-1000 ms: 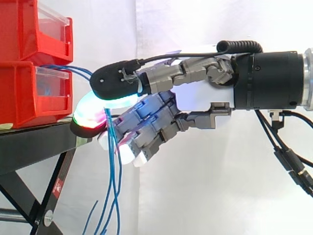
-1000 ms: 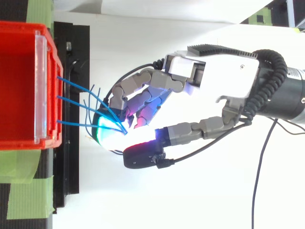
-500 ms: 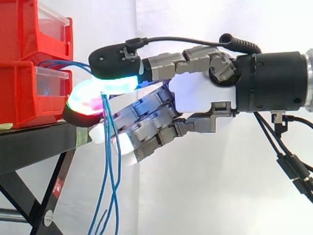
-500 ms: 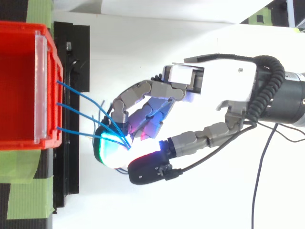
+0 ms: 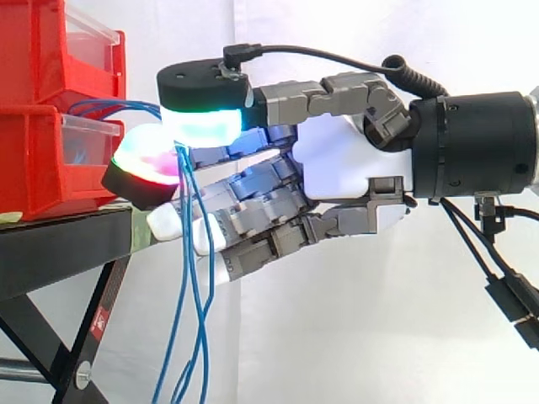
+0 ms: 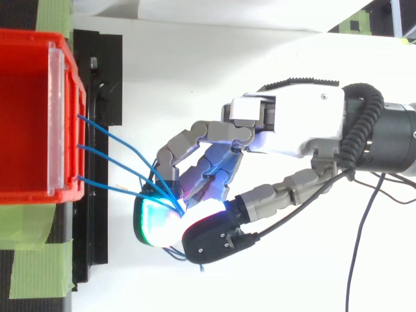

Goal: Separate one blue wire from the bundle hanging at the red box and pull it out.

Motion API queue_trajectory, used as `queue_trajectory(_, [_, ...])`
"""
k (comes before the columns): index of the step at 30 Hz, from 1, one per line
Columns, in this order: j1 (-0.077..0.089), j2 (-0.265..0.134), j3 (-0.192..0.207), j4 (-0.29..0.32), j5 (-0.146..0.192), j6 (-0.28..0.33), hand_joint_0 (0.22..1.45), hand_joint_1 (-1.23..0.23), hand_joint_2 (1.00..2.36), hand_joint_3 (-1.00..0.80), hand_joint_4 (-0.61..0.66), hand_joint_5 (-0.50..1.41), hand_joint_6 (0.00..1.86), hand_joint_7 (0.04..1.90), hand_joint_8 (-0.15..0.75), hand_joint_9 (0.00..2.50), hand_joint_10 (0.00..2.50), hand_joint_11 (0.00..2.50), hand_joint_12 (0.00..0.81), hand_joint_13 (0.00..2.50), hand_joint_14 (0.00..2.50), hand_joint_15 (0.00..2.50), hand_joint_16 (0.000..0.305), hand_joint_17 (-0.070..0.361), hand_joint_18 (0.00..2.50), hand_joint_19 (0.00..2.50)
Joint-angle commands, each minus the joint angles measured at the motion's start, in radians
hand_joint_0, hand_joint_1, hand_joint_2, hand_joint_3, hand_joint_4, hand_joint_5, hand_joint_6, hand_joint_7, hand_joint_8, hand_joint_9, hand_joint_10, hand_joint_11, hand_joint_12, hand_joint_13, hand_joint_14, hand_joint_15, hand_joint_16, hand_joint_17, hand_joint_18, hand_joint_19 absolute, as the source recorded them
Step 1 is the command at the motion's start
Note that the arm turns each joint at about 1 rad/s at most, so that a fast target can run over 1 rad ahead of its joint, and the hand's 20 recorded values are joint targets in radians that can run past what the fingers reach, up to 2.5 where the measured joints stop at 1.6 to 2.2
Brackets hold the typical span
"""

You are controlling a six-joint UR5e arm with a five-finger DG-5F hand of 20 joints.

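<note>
Your hand (image 5: 337, 164) reaches in level from the right, palm toward the lower red bin (image 5: 42, 160), with its fingers curled forward and downward. It is closed in a pinch: the thumb pad (image 5: 206, 122), glowing cyan-green, sits on top, and a finger pad (image 5: 143, 164) glowing red and magenta curls up beneath it. The blue wires (image 5: 192, 261) are caught between them. They leave the bin's front, arc across to the pinch just beside the bin, then hang down loose past the edge of the black stand (image 5: 59, 252). From above, you can see them converging into that grip; I cannot tell how many are held.
</note>
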Motion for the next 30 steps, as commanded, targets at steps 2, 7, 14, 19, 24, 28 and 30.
queue_trajectory(2, [0.001,0.0,0.0,-0.021,-0.003,0.096,0.6,-0.73,1.0,0.05,0.12,-0.16,0.92,1.04,0.457,0.71,0.01,0.48,0.657,1.02,0.0,0.07,0.073,0.164,0.86,0.15])
queue_trajectory(7, [0.002,0.0,0.0,-0.035,-0.003,0.173,0.6,-0.73,1.0,0.05,0.12,-0.17,0.92,1.04,0.457,0.69,0.01,0.47,0.651,1.04,0.0,0.06,0.074,0.166,0.85,0.13])
queue_trajectory(14, [0.002,0.0,0.0,-0.035,-0.003,0.194,0.6,-0.73,1.0,0.04,0.13,-0.17,0.92,1.04,0.455,0.67,0.01,0.46,0.647,0.98,0.0,0.04,0.073,0.164,0.81,0.12])
queue_trajectory(19, [0.002,0.0,0.0,-0.039,-0.009,0.196,0.6,-0.72,1.0,0.03,0.13,-0.17,0.92,1.03,0.446,0.63,0.01,0.46,0.633,0.84,0.0,0.0,0.073,0.164,0.73,0.08])
queue_trajectory(24, [0.004,0.0,0.0,-0.044,-0.011,0.211,0.61,-0.71,1.0,0.02,0.14,-0.17,0.93,1.04,0.433,0.56,0.01,0.37,0.618,0.66,0.0,0.0,0.076,0.17,0.6,0.0])
queue_trajectory(28, [0.005,0.0,0.0,-0.047,-0.011,0.213,0.61,-0.71,1.0,0.01,0.15,-0.18,0.93,1.02,0.436,0.57,0.01,0.37,0.607,0.92,0.0,0.0,0.076,0.17,0.62,0.01])
queue_trajectory(30, [0.005,0.0,0.0,-0.047,-0.011,0.213,0.61,-0.7,1.01,0.01,0.15,-0.18,0.93,1.03,0.445,0.6,0.01,0.38,0.596,1.17,0.0,0.08,0.074,0.167,0.64,0.0])
